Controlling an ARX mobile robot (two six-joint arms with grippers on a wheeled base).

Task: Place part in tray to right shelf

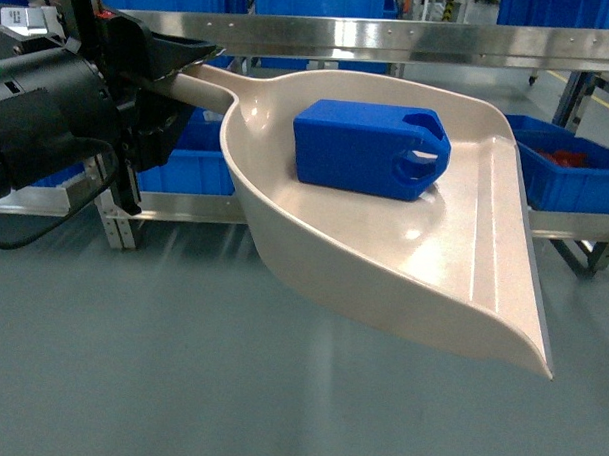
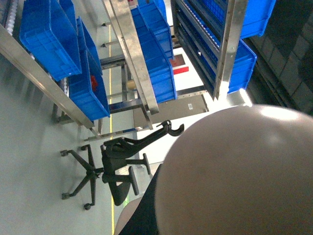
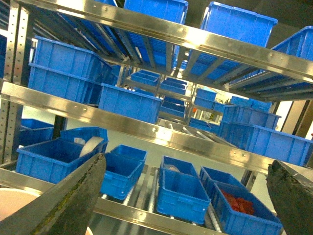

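While the left claw (image 1: 180,69) grips the tray (image 1: 433,263) handle, the part (image 1: 367,148) rests inside.

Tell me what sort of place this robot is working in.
Most likely a factory or warehouse parts-storage area. Stainless-steel flow racks stand in tiers, loaded with many blue plastic crates, one holding red parts. The floor is smooth grey industrial flooring, and an office chair stands nearby.

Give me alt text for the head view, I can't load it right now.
A beige scoop carries a blue block, held by its handle in the left gripper. Behind stands a steel shelf with blue crates.
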